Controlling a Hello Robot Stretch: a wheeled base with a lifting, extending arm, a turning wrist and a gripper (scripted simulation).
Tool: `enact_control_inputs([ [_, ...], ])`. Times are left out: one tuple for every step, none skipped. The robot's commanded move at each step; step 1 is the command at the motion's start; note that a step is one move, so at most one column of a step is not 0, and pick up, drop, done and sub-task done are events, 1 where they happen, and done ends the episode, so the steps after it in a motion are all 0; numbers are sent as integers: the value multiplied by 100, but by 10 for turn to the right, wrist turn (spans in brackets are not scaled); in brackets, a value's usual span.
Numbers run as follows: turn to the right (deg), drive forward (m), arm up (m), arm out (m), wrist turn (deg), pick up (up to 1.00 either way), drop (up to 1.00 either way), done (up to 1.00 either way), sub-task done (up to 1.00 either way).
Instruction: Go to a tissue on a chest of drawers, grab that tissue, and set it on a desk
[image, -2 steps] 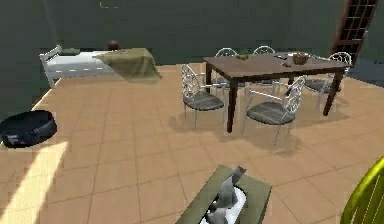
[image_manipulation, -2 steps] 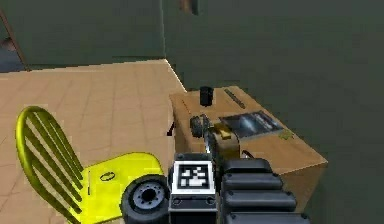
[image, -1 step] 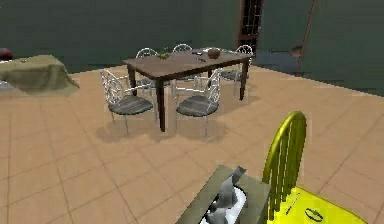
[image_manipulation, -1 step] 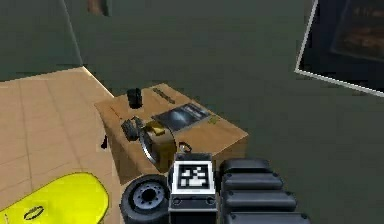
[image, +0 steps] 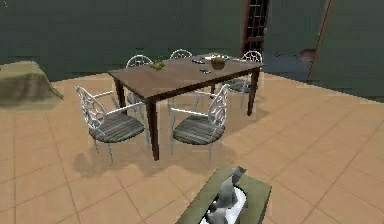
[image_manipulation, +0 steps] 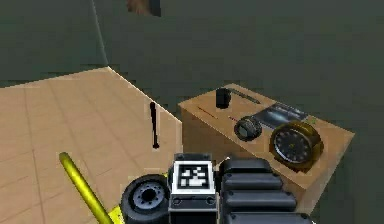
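Tissue box (image: 228, 198), greenish w/ white tissue poking up, shows at the fwd view's near edge, centre. Beyond it we see a dark dining table (image: 190, 75) w/ white chairs (image: 108, 118). In the arm side view there's a wooden chest (image_manipulation: 203, 132) at right, w/ a round clock (image_manipulation: 295, 145) on top. The gripper (image_manipulation: 148, 197) is low at the near edge, left of the marker square (image_manipulation: 192, 178). We can't tell its fingers' state or whether it holds anything.

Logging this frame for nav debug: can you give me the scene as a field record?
floor: tan tiles
walls: dark green
forward view: dark wooden dining table with small items on top, white metal chairs around it
arm side view: wooden cabinet bearing a round brass-rimmed clock-like object and a small black cylinder
gripper: at the bottom edge; cannot tell whether it holds anything
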Motion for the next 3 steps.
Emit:
enact_control_inputs([
  [240,0,0,0,0,0,0,0,0],
  [30,0,0,0,0,0,0,0,0],
  [0,50,0,0,0,0,0,0,0],
])
